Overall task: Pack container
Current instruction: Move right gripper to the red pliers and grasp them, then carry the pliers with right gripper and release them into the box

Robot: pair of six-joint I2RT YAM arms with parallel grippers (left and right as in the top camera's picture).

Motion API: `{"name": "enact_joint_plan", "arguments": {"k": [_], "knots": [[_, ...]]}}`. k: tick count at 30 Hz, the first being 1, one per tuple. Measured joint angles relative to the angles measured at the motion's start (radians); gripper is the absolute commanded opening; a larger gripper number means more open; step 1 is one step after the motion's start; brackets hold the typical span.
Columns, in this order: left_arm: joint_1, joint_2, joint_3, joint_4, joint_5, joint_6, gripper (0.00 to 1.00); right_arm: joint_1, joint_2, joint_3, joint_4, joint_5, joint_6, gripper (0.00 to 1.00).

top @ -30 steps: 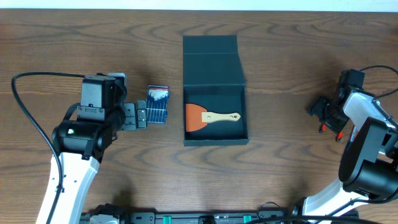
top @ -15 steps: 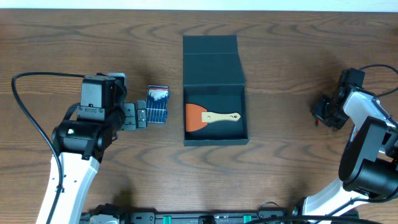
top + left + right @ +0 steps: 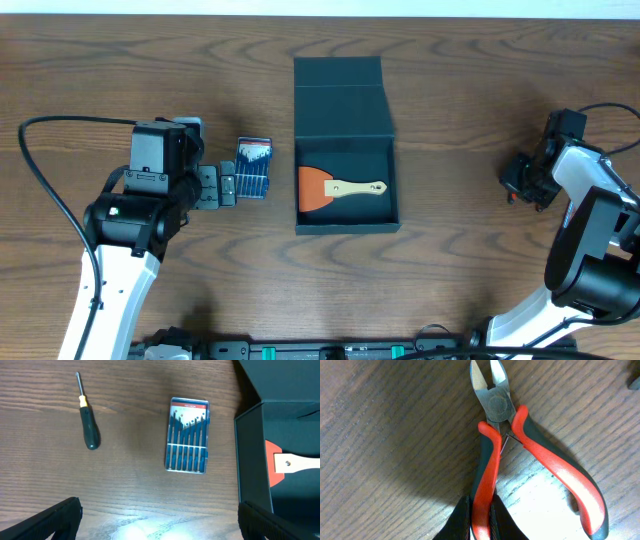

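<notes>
The container (image 3: 345,95), a dark teal box, lies open at the table's middle with its lid flap folded back. Inside it rests an orange scraper (image 3: 340,188) with a wooden handle. My right gripper (image 3: 522,181) is far right of the box. In the right wrist view it (image 3: 481,522) is shut on the left red-and-black handle of the cutting pliers (image 3: 492,405), which lie on the wood. My left gripper (image 3: 218,187) stands wide open left of the box, its fingers (image 3: 50,517) with bare table between them.
A small blue case of screwdriver bits (image 3: 254,167) lies between the left gripper and the box. A dark-handled screwdriver (image 3: 89,430) lies left of that case (image 3: 187,435). A black cable loops from the left arm (image 3: 130,215).
My right gripper has shut on one handle of the pliers. The left arm, the box and the blue case have not moved.
</notes>
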Motion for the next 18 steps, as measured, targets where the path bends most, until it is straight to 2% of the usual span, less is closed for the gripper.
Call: {"name": "enact_joint_plan", "arguments": {"k": [10, 14, 18], "knots": [[0.000, 0.000, 0.000, 0.000, 0.000, 0.000, 0.98, 0.078, -0.044, 0.004, -0.135, -0.011, -0.045, 0.01], [0.000, 0.000, 0.000, 0.000, 0.000, 0.000, 0.98, 0.184, -0.174, 0.009, -0.185, -0.015, -0.121, 0.01], [0.000, 0.000, 0.000, 0.000, 0.000, 0.000, 0.98, 0.346, -0.325, 0.060, -0.243, -0.022, -0.277, 0.01]]}}
